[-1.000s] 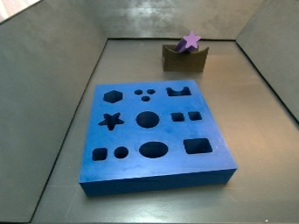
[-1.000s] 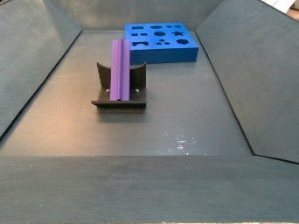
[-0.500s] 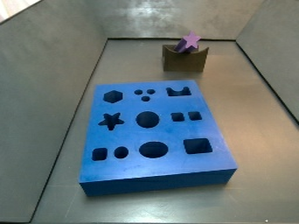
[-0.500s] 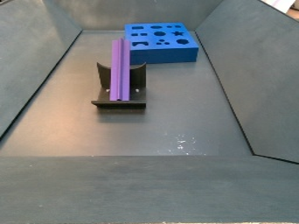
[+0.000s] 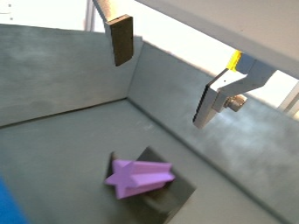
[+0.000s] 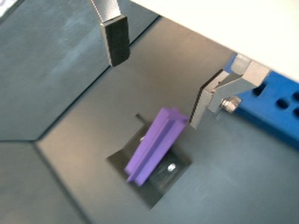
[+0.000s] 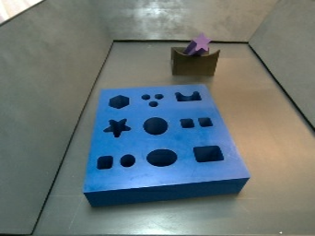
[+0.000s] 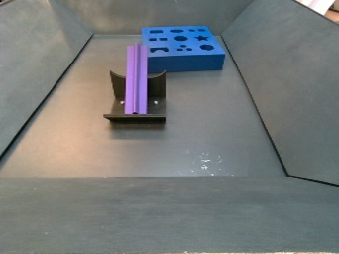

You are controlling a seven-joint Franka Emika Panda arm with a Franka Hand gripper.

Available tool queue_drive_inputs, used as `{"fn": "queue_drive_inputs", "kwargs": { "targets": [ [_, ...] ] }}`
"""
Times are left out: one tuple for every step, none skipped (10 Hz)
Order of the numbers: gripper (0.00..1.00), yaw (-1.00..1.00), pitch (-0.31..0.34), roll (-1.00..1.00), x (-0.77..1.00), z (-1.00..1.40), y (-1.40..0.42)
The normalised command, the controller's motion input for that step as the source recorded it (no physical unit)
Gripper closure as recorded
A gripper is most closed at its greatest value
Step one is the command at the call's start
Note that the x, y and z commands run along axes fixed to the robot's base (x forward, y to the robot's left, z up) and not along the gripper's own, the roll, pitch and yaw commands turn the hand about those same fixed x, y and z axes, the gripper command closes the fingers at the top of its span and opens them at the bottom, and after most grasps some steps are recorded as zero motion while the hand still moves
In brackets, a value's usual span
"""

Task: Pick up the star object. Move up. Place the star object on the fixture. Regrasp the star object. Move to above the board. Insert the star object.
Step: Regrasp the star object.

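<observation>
The purple star object point(image 8: 134, 77) lies lengthwise in the notch of the fixture point(image 8: 135, 117), near the back wall in a side view point(image 7: 200, 43). Both wrist views look down on it point(image 5: 140, 178) point(image 6: 156, 144) resting on the fixture point(image 6: 163, 175). My gripper point(image 6: 158, 94) hangs well above the star object, open, with nothing between its fingers point(image 5: 121, 44). It does not appear in either side view. The blue board point(image 7: 185, 175) lies flat on the floor, its star hole and other cut-outs facing up, apart from the fixture.
Grey walls slope up around the floor on all sides point(image 8: 54, 79). One edge of the board point(image 6: 274, 101) shows beside a finger in a wrist view. The board point(image 8: 185, 62) sits against the far wall in a side view.
</observation>
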Motion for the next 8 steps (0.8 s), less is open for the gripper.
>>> {"fn": "queue_drive_inputs", "kwargs": {
  "targets": [
    [0.00,0.03,0.048,1.00,0.06,-0.01,-0.03],
    [0.00,0.04,0.076,1.00,0.08,-0.01,-0.04],
    [0.00,0.05,0.102,1.00,0.08,-0.01,-0.04],
    [0.00,0.07,0.135,1.00,0.09,-0.01,-0.04],
    [0.00,0.11,0.177,0.94,0.10,-0.01,-0.05],
    [0.00,0.12,0.179,0.81,0.10,-0.01,-0.05],
    [0.00,0.15,0.164,0.57,0.10,-0.01,-0.05],
    [0.00,0.18,0.147,0.38,0.10,-0.01,-0.05]
  ]
}}
